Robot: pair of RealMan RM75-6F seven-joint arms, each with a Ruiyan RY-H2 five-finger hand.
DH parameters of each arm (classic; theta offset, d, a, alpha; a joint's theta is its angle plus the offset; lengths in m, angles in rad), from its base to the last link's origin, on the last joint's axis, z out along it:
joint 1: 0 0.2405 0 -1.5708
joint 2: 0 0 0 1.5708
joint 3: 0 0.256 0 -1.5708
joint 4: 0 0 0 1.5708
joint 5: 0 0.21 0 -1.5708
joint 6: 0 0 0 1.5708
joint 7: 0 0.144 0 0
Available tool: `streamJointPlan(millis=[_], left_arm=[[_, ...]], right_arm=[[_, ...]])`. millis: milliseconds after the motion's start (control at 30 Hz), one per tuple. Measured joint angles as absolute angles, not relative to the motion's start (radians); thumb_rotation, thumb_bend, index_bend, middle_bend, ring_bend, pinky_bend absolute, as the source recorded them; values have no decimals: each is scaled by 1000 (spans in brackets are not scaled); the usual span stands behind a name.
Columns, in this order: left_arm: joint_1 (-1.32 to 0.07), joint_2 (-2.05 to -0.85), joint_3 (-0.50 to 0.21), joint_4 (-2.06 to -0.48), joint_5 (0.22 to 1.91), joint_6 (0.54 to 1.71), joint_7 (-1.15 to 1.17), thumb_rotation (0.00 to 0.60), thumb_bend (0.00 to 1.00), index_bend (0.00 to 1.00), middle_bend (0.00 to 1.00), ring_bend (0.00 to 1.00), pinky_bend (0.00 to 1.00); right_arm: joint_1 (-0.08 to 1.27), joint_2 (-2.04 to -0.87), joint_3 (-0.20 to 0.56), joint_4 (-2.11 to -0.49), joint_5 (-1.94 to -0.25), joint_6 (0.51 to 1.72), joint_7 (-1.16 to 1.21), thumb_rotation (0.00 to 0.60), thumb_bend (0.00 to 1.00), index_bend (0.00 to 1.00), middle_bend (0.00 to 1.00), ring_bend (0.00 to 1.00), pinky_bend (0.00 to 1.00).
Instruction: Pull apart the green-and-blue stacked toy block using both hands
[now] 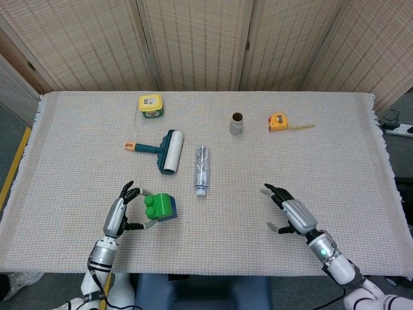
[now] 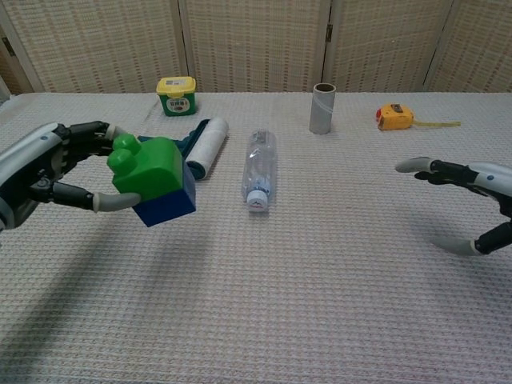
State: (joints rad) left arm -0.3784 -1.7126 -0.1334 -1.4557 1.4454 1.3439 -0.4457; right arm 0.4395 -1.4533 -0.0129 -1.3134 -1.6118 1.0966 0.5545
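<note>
Green-blue block tilted in left hand; right hand spread

bottle lies right of roller, behind block.

A coarse, matt woven cloth covers the table. The toy block is smooth, slightly glossy plastic in green over blue. The left hand and right hand show brushed grey metal shells with black fingers. The bottle is clear, shiny plastic; the tube looks like dull cardboard.
</note>
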Motion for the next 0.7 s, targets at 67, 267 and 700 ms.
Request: streamJointPlan(millis=[67, 267, 700], left_arm=[[-368, -1696, -130, -1485, 1455, 1359, -458, 600, 404, 470, 775, 309, 1], [-349, -1661, -122, -1535, 1480, 1388, -474, 600, 414, 480, 780, 313, 1], [-347, -1650, -124, -1550, 1497, 1397, -454, 600, 418, 484, 780, 313, 0]], right_arm=[[464, -1470, -11, -1301, -1615, 1073, 663, 600, 391, 0, 0, 0, 0], [543, -1541, -8, -1230, -1633, 1022, 1007, 600, 390, 0, 0, 0, 0], [709, -1692, 66, -1171, -1597, 944, 1370, 600, 391, 0, 0, 0, 0]])
